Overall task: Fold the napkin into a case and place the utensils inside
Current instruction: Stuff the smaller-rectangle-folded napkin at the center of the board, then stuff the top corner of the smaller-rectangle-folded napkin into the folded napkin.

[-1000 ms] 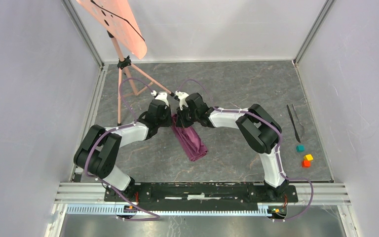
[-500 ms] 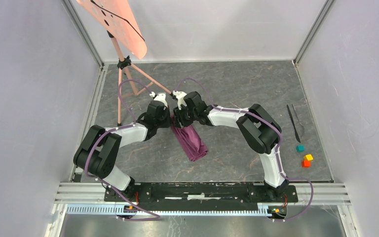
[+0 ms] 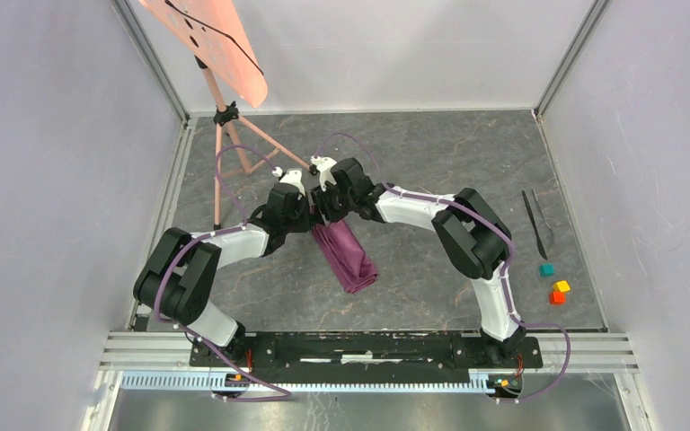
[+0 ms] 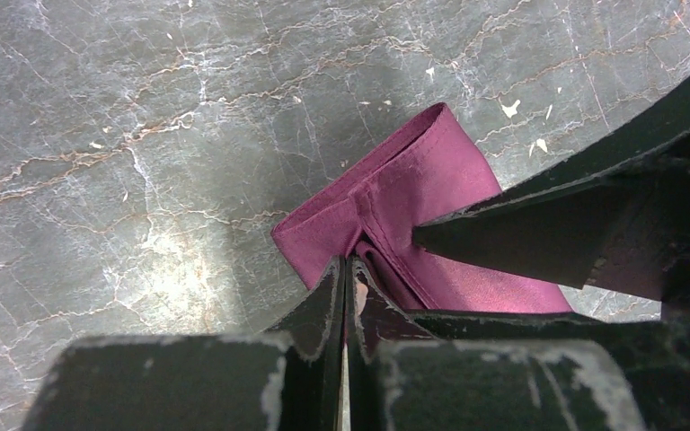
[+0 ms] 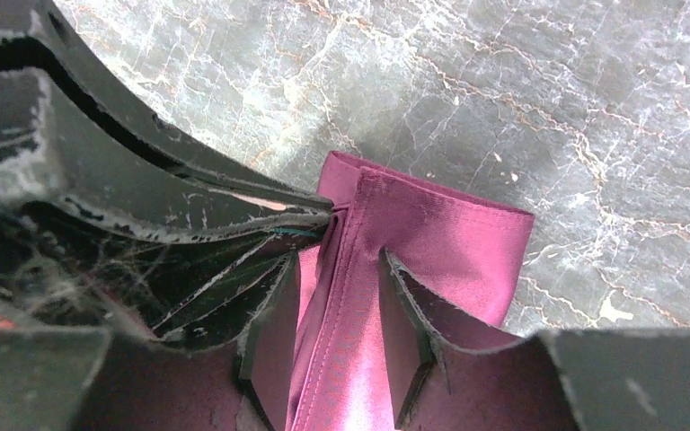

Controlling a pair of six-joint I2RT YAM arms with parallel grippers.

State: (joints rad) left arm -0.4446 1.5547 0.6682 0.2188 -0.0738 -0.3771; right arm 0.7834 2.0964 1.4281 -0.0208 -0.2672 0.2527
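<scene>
Plum-maroon cloth, the napkin (image 3: 350, 260), is seen folded into a long narrow strip on the grey marbled tabletop (image 3: 431, 153), a little left of the centre of the overhead frame and slanting from upper left to lower right. Its upper end is met by both arms. The left gripper (image 4: 346, 289) is pinched tight on a thin edge of that end, with no gap left between the fingers. The right gripper (image 5: 339, 269) is set just beside it, its jaws held narrowly apart around a hemmed fold that fills the space between them. Whether that fold is being squeezed cannot be told. The upper short end of the strip is seen with its layers parted in both wrist views. The utensils (image 3: 536, 224) are laid side by side near the right edge of the overhead frame, well apart from the napkin. Below them, a teal cube (image 3: 547, 268), a yellow cube (image 3: 562, 286) and an orange cube (image 3: 556, 297) are grouped.
</scene>
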